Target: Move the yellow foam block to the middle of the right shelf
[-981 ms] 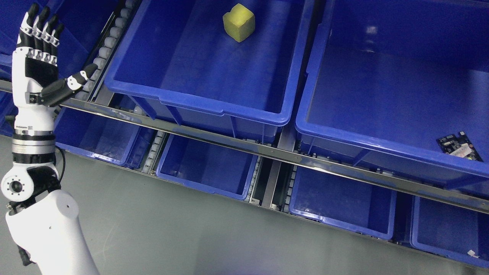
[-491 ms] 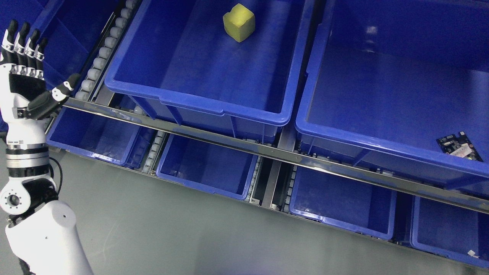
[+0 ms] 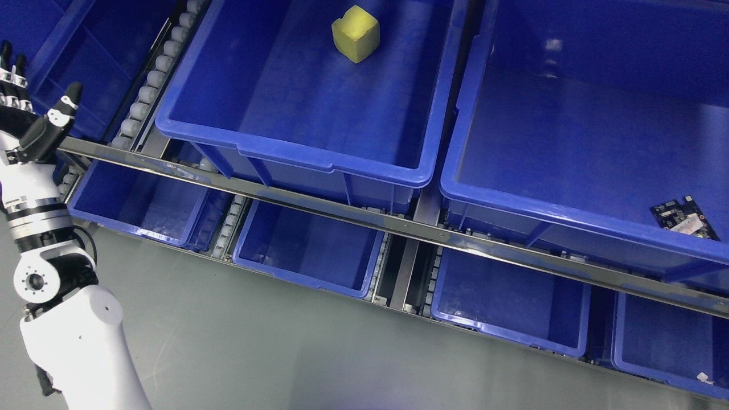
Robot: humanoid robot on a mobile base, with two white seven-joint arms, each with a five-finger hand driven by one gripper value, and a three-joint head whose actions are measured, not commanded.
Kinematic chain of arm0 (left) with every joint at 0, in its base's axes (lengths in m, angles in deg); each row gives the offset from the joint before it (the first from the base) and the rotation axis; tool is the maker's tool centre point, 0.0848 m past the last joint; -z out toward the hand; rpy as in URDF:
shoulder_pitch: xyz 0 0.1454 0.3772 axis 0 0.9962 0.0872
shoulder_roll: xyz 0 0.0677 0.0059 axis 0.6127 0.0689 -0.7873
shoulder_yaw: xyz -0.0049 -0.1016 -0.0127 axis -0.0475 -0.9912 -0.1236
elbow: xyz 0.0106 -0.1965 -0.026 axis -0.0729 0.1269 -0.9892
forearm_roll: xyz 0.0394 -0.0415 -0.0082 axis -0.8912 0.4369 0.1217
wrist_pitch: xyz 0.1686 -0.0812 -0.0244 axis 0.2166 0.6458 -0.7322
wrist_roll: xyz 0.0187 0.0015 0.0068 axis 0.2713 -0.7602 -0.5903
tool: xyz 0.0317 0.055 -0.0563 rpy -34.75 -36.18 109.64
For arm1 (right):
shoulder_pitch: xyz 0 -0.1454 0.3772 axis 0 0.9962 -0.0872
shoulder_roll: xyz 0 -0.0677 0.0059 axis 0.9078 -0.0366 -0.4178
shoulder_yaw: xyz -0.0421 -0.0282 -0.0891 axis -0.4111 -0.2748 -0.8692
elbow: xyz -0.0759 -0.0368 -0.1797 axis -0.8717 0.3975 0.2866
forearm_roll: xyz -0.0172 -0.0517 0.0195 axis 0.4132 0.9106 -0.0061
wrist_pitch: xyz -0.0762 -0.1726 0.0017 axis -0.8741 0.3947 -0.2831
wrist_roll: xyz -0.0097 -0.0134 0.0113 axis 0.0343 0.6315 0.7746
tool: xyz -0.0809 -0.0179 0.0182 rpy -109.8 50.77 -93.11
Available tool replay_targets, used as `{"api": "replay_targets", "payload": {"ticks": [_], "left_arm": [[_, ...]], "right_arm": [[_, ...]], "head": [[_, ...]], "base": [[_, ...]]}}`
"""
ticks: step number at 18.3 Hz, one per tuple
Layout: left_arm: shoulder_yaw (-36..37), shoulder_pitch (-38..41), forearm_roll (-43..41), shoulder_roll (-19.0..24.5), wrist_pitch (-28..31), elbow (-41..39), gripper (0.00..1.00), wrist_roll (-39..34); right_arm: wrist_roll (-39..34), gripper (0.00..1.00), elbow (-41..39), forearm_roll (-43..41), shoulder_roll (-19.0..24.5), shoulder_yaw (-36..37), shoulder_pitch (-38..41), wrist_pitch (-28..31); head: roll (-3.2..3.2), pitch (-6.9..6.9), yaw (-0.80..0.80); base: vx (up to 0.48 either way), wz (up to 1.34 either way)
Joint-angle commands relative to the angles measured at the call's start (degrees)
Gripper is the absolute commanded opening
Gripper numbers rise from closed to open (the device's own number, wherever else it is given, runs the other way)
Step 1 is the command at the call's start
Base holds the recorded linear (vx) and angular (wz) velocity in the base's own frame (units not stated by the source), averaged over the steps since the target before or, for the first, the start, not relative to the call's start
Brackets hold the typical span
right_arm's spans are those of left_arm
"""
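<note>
A yellow foam block (image 3: 356, 33) lies alone near the back of the middle blue bin (image 3: 296, 154) on the upper shelf level. My left hand (image 3: 28, 108) is raised at the far left edge of the picture, fingers spread and holding nothing, partly cut off by the frame. It stands far to the left of the block, over the leftmost bin. The left forearm and white upper arm (image 3: 80, 347) run down the lower left. No right arm shows.
A large blue bin (image 3: 569, 216) on the right holds a small dark circuit board (image 3: 683, 218). A metal shelf rail (image 3: 398, 228) crosses diagonally, with grey rollers (image 3: 154, 85) beside the middle bin. Several blue bins sit on the lower level above the grey floor.
My left hand has drawn back to the left and slightly down, from beside the roller track to the picture's left edge. The block and bins have stayed put.
</note>
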Motion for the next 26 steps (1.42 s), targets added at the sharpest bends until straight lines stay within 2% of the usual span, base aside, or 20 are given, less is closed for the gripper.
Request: {"api": "replay_targets", "payload": {"ticks": [1, 2, 4, 7, 10, 15, 20, 26], "left_arm": [[12.64, -0.58, -1.43, 1.0, -5.58, 2.36, 1.0, -2.14], [14.49, -0.32, -1.51, 1.0, -7.69, 2.45, 1.0, -2.23], [17.22, 0.47, -1.51, 1.0, -7.72, 2.37, 1.0, -2.23], [17.58, 0.56, -0.29, 1.0, -7.63, 2.19, 1.0, -3.19], [19.34, 0.82, 3.31, 1.0, -7.63, 1.67, 1.0, -8.18], [24.78, 6.88, 4.11, 1.0, -7.45, -7.46, 1.0, -16.11], [24.45, 11.28, 4.29, 1.0, 1.85, -15.82, 1.0, -13.92], [22.6, 12.87, 5.52, 1.0, 3.18, -16.88, 1.0, -13.83]], "right_arm": [[-0.02, 1.0, -1.0, 0.18, -1.0, 0.0, 0.09, 0.05], [-0.02, 1.0, -1.0, 0.18, -1.0, 0.0, 0.09, 0.05], [-0.02, 1.0, -1.0, 0.18, -1.0, 0.0, 0.09, 0.05], [-0.02, 1.0, -1.0, 0.18, -1.0, 0.0, 0.09, 0.05], [-0.02, 1.0, -1.0, 0.18, -1.0, 0.0, 0.09, 0.05], [-0.02, 1.0, -1.0, 0.18, -1.0, 0.0, 0.09, 0.05], [-0.02, 1.0, -1.0, 0.18, -1.0, 0.0, 0.09, 0.05], [-0.02, 1.0, -1.0, 0.18, -1.0, 0.0, 0.09, 0.05]], "head": [[0.0, 0.0, 0.0], [0.0, 0.0, 0.0], [0.0, 0.0, 0.0], [0.0, 0.0, 0.0], [0.0, 0.0, 0.0], [0.0, 0.0, 0.0], [0.0, 0.0, 0.0], [0.0, 0.0, 0.0]], "base": [[0.0, 0.0], [0.001, 0.02], [0.001, 0.0], [0.0, -0.01], [0.0, 0.0], [0.0, 0.0], [0.0, 0.0], [0.0, 0.0]]}}
